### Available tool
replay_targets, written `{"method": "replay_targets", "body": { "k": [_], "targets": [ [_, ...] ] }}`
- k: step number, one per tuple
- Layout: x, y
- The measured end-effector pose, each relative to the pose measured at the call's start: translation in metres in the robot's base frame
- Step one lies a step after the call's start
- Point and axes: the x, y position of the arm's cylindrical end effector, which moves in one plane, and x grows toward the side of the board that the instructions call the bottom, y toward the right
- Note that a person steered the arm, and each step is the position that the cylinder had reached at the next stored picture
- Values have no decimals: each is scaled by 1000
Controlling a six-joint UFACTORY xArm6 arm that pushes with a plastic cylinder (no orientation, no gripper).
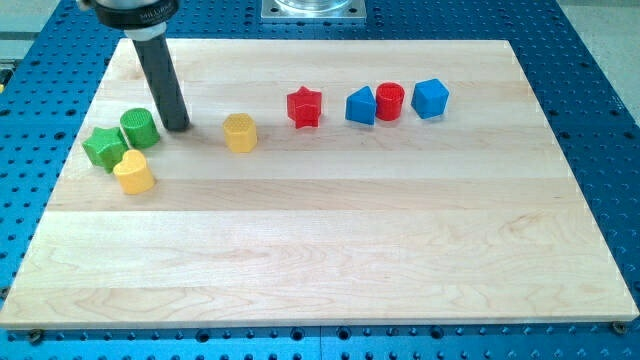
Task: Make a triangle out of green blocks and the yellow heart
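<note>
A green star [103, 146] and a green cylinder [139, 128] sit close together at the view's left of the wooden board [330, 250]. A yellow heart [133, 172] lies just below them, so the three form a tight cluster. My tip [178, 127] rests on the board just right of the green cylinder, very near it; I cannot tell if it touches. A second yellow block, roughly a hexagonal cylinder [240, 132], stands to the right of my tip.
A red star [304, 107], a blue triangular block [360, 105], a red cylinder [389, 101] and a blue cube-like block [430, 98] stand in a row toward the view's top right. Blue perforated table surrounds the board.
</note>
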Motion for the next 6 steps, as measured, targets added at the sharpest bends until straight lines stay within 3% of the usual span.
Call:
{"method": "replay_targets", "body": {
  "k": [1, 2, 3, 5, 6],
  "targets": [
    [37, -11],
    [33, -67],
    [6, -68],
    [11, 9],
    [-24, 19]
  ]
}}
